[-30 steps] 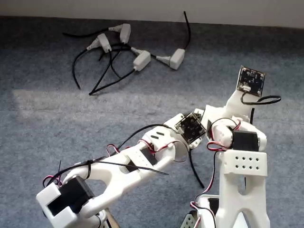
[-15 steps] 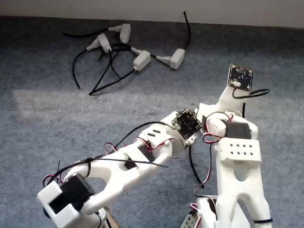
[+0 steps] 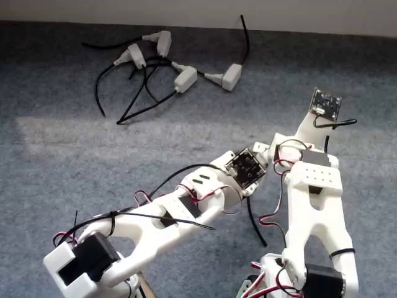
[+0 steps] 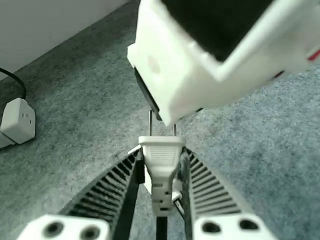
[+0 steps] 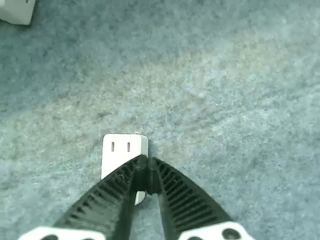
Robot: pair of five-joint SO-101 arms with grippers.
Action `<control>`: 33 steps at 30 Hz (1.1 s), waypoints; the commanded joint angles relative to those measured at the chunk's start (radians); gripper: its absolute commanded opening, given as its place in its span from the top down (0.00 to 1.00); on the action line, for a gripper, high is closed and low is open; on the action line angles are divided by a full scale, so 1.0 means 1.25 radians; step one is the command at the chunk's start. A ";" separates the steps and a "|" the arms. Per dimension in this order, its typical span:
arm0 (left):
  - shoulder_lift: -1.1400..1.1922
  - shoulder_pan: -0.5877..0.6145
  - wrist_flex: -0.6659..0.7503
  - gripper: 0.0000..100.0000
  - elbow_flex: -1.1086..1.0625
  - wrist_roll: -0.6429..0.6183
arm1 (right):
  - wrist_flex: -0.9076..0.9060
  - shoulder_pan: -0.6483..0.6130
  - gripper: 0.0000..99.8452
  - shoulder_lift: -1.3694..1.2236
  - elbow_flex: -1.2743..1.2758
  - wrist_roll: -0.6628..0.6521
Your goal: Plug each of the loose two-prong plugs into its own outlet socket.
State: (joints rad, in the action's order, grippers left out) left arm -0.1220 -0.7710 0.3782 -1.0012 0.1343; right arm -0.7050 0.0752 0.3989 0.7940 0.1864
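My left gripper [image 4: 161,150] is shut on a white two-prong plug [image 4: 161,167]. Its prongs point at the white body of the right arm [image 4: 210,65], close in front, and its black cable [image 3: 254,218] hangs below the left arm [image 3: 186,205]. My right gripper [image 5: 148,164] is shut in front of a white outlet socket [image 5: 124,147] with two slots, seen over the carpet. In the high view the right arm [image 3: 313,186] stands at the right and the two wrists meet mid-table. Whether the socket rests on the carpet I cannot tell.
A tangle of white sockets and plugs on black cables lies at the back of the grey carpet: one socket [image 3: 231,76], another [image 3: 185,79], and two pieces farther left [image 3: 136,56] [image 3: 164,42]. One more socket [image 4: 17,120] lies off to the side, and a white block [image 5: 17,10] farther away.
The right arm swung slightly left, then back right, and its upper link now stands more upright. The left wrist shifted a little with it and returned. Both grips look unchanged.
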 commanded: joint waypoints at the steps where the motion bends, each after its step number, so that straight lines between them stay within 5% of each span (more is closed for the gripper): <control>1: -0.039 -0.015 0.020 0.99 0.014 -0.004 | 0.001 0.023 0.99 0.003 -0.009 -0.010; 8: 0.079 -0.009 0.018 0.99 0.088 -0.001 | -0.085 0.069 0.99 0.174 -0.021 -0.011; 17: 0.169 -0.009 0.020 0.99 0.137 0.000 | -0.244 -0.089 0.99 0.413 -0.014 -0.059; 33: 0.160 -0.009 0.020 0.99 0.134 0.000 | -0.206 -0.110 0.99 0.134 -0.006 -0.015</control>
State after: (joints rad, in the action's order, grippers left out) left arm 0.1082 -0.7710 0.3890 -0.8753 0.1404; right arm -0.9843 -0.0107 0.6260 0.7879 0.1557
